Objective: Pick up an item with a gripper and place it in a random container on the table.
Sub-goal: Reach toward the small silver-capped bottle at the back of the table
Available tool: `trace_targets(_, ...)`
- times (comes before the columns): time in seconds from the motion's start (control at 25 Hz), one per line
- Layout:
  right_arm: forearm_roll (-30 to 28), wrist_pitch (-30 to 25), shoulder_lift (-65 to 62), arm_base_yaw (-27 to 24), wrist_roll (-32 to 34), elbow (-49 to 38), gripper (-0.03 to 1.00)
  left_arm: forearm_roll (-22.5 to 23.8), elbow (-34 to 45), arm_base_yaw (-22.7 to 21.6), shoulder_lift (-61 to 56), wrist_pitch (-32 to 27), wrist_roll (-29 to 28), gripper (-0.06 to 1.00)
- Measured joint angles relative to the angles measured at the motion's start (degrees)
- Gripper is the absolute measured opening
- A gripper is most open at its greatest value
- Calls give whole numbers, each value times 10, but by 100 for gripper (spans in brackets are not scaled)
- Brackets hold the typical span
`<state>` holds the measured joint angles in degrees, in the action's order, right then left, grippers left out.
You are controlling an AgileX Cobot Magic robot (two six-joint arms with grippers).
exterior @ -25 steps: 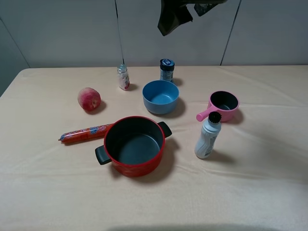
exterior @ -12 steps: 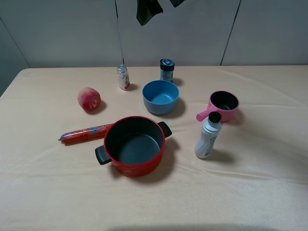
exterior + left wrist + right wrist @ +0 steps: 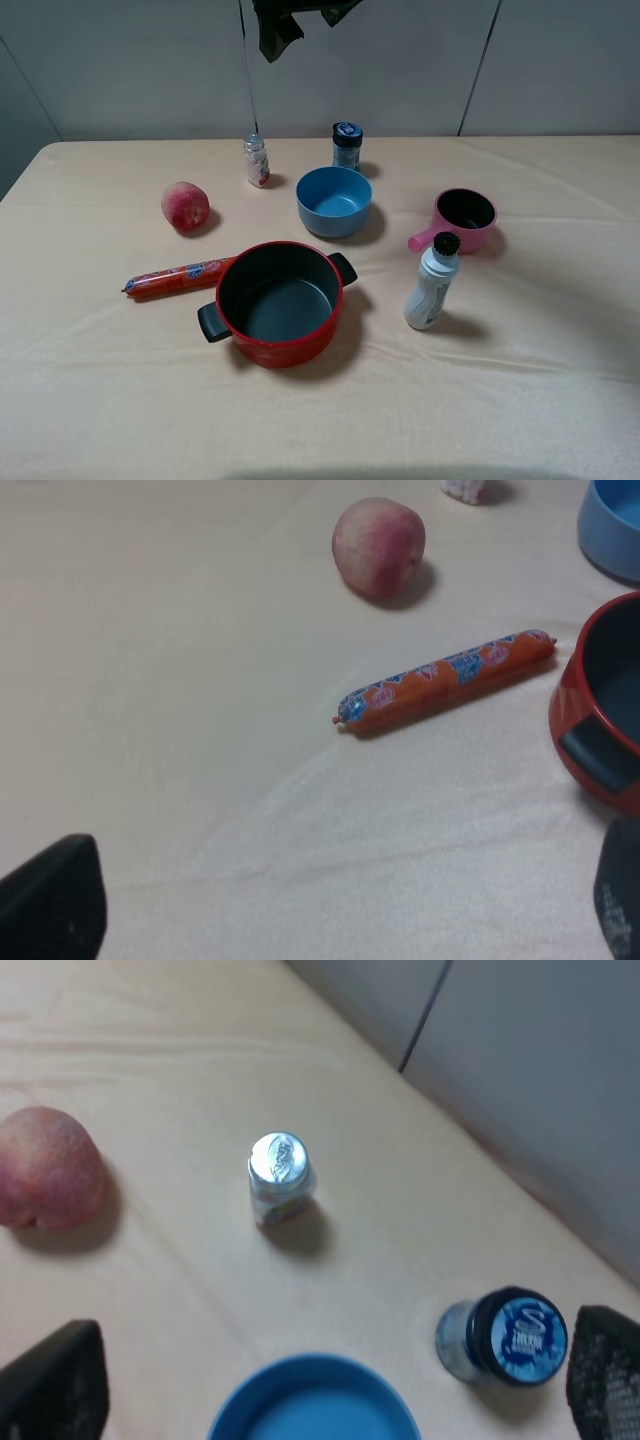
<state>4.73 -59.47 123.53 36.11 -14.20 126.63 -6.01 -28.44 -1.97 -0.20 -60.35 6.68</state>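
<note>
While the small clear bottle (image 3: 257,160) stands upright at the far side of the tabletop (image 3: 540,400), left of the dark jar (image 3: 347,146) and well apart from the pink saucepan (image 3: 465,220) on the right, the task is, as I judge, at the approach step. The right claw (image 3: 328,1385) hangs high above the bottle with its jaws wide and empty. The left claw (image 3: 335,900) is also wide and holds nothing, on the near left side by the sausage (image 3: 445,680).

The next move calls for a straight descent, with the jaws centred around the bottle under its silvery cap, without pushing the jar or the blue bowl (image 3: 334,200).

From the high camera the right claw is cut off by the top edge, so only a dark shape shows, and the left claw is not seen there. The bottle's label is too small to read.
</note>
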Motion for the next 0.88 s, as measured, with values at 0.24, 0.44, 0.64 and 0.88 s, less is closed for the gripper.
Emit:
trace_targets(0.24,14,-31,84,0,-3,112,69,0,0,0,0,0,0,99)
trace_targets(0.44,38,-29,127,0,-9,155,69,0,0,0,0,0,0,99)
trace_targets(0.64,41,-5,147,0,-17,157,69,0,0,0,0,0,0,99)
trace_targets(0.88,49,35,169,0,-25,157,69,0,0,0,0,0,0,99)
